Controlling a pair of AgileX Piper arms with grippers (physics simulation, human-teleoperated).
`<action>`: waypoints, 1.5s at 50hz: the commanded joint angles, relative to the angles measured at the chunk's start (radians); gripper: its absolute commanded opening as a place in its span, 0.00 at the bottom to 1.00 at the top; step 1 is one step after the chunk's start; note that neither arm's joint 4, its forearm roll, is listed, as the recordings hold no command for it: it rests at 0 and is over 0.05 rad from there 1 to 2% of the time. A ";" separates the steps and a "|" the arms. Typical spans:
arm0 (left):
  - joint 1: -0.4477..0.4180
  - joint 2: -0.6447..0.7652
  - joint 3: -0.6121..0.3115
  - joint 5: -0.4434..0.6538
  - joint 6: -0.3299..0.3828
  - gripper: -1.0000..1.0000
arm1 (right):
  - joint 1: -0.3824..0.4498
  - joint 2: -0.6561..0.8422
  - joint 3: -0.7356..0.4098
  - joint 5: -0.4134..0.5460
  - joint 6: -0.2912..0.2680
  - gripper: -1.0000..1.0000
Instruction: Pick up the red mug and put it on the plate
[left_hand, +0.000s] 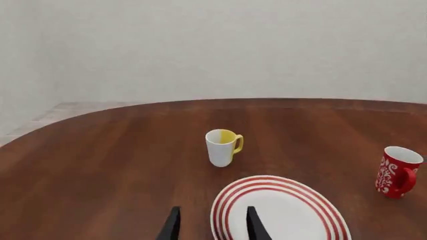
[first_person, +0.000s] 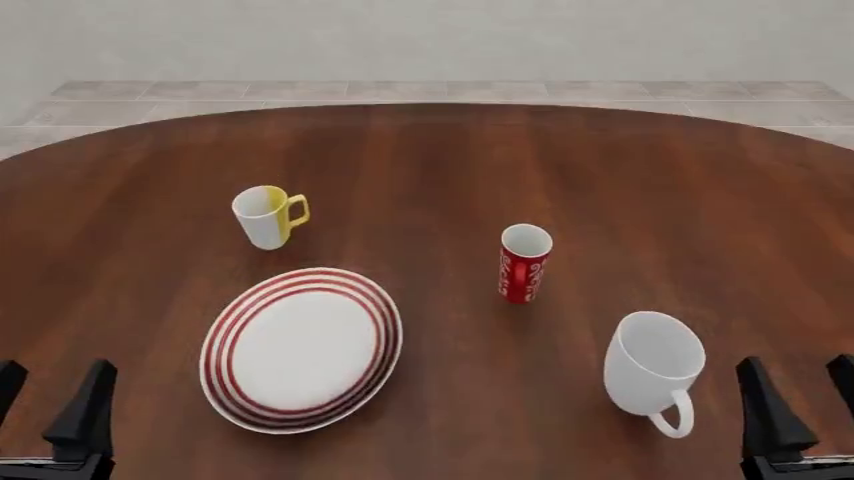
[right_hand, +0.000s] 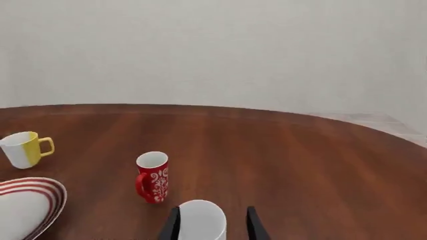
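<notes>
My table looks like dark reddish-brown wood, smooth, with a long grain and a soft sheen. The red mug, white inside and scrolled with white script, looks like glazed ceramic, as do the red-ringed plate, the white-and-yellow mug and the plain white mug. My gripper fingers look matt black, like plastic. Beyond the table, a pale tiled floor.
</notes>
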 joint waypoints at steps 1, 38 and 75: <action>-0.003 -0.003 0.005 -0.004 0.005 1.00 | -0.035 0.107 0.012 -0.037 0.036 1.00; 0.002 -0.004 0.001 -0.003 -0.011 1.00 | -0.035 0.307 -0.649 0.290 -0.059 1.00; 0.004 -0.006 -0.005 -0.008 -0.017 1.00 | 0.252 1.122 -1.236 0.482 0.328 1.00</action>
